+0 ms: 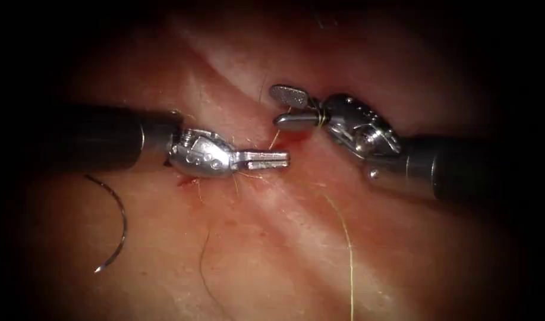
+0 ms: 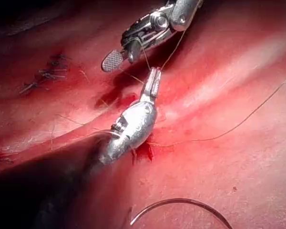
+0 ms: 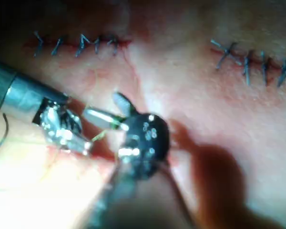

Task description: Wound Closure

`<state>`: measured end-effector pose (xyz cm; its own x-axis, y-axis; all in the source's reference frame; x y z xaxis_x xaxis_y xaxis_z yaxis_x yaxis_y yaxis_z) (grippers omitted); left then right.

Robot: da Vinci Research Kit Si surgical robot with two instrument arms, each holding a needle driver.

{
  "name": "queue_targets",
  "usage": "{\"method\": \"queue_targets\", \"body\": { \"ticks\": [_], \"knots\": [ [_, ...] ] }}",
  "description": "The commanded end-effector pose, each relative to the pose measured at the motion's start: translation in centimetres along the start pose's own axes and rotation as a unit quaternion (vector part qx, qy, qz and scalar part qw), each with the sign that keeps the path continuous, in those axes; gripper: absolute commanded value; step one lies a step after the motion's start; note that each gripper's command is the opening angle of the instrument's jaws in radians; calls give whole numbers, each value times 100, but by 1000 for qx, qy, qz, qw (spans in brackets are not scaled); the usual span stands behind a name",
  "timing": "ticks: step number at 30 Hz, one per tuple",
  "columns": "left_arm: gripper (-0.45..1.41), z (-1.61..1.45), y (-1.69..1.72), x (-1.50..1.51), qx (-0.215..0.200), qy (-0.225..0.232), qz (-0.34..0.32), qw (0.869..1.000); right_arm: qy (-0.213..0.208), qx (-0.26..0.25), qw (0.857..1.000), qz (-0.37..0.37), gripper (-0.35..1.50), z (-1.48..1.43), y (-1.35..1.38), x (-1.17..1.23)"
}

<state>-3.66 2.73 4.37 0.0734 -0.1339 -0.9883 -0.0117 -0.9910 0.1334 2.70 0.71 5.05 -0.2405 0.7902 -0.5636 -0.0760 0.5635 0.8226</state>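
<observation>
The tissue [image 1: 272,249] bears no readable writing. The right tool [image 1: 291,106] has its fingers apart, thread [image 1: 320,116] wound around their base. The left tool [image 1: 266,159] has fingers together, seemingly pinching thread. The needle [image 1: 119,229] lies free on tissue left of the cut, well apart from both

— Anything on my feed apart from the job?
— I see 2: one row of dark stitches [image 3: 76,44] and a second row [image 3: 250,61], well apart.
</observation>
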Motion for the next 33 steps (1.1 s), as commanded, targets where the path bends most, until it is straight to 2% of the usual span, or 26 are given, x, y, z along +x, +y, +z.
{"method": "queue_targets", "body": {
  "ticks": [1, 9, 15, 19, 23, 31, 33],
  "knots": [
    [-45, 5, -2, -7, 1, -2, 0, 1000, -1, -11, 1000, -5, 69, 9, 5, -1],
    [-45, 6, -11, -15, 6, -7, 3, 1000, -20, -96, 995, -20, 71, 6, 18, 0],
    [-45, 4, -16, -21, 7, -8, -4, 1000, -31, -125, 991, -28, 74, 14, 28, -11],
    [-45, 4, -16, -21, 7, -8, -4, 1000, -37, -127, 991, -33, 81, 26, 36, -22],
    [-45, 4, -16, -21, 6, -9, -7, 1000, -37, -123, 991, -33, 83, 38, 40, -23],
    [-45, 3, -17, -21, 6, -9, -7, 1000, -38, -114, 992, -32, 83, 49, 41, -22],
    [-45, 3, -17, -21, 6, -9, -7, 1000, -38, -112, 993, -31, 74, 51, 41, -21]
  ]
}}
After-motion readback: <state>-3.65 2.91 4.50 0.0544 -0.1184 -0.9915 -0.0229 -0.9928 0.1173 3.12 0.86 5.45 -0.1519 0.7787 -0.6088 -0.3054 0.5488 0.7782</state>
